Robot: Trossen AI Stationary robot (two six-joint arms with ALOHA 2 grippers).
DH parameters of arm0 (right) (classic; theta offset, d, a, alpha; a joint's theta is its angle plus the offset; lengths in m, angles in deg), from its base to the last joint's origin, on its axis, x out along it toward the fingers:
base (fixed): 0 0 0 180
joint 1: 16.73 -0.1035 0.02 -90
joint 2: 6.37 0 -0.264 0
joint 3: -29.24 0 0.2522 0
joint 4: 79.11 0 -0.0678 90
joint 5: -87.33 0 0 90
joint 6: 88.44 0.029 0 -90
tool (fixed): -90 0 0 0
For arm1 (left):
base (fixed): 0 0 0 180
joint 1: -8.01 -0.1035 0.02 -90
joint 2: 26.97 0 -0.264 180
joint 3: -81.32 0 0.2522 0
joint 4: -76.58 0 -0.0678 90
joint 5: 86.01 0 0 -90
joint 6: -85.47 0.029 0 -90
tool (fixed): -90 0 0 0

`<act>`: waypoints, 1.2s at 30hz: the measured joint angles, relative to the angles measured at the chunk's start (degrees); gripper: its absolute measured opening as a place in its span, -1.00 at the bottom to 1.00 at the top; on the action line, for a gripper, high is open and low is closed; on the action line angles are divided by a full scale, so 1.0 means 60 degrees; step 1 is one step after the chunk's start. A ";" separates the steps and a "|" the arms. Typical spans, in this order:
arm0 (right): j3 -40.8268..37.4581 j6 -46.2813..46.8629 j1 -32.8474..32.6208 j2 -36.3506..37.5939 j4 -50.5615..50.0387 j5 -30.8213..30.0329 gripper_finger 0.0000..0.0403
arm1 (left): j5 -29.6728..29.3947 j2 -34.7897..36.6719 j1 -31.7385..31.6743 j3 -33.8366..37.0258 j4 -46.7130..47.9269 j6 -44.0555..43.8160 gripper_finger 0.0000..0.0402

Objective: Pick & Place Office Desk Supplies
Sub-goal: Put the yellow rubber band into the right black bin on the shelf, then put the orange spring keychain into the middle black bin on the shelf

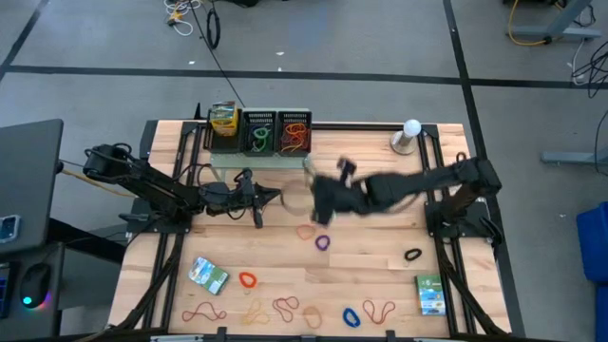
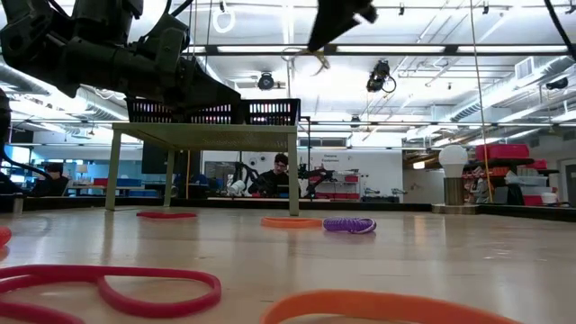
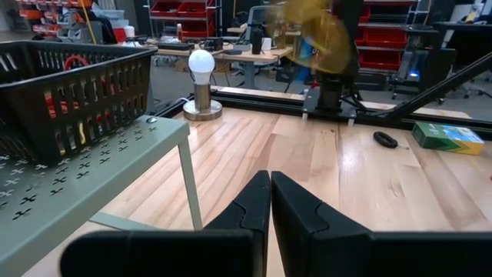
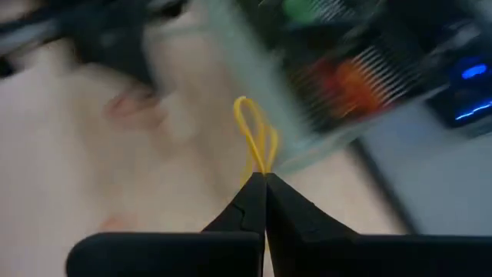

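A wooden table is strewn with coloured rubber bands and two small packets, while a pale-green shelf and a lamp are stood along its far edge.

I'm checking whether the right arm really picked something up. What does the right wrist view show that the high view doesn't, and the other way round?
Only the right wrist view shows the right gripper shut on a yellow rubber band, its loop sticking out past the fingertips. Only the high view shows the whole layout: the bands lying along the table's near edge, two green packets, the lamp, and the left gripper waiting, shut. Both show the black mesh trays on the shelf, blurred in the wrist view.
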 joint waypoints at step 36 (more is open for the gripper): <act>-0.0046 -0.3124 0.4048 -0.1184 0.4918 0.1206 -0.14 | 0.0000 0.0000 0.0000 0.0000 -0.0002 0.0000 -0.91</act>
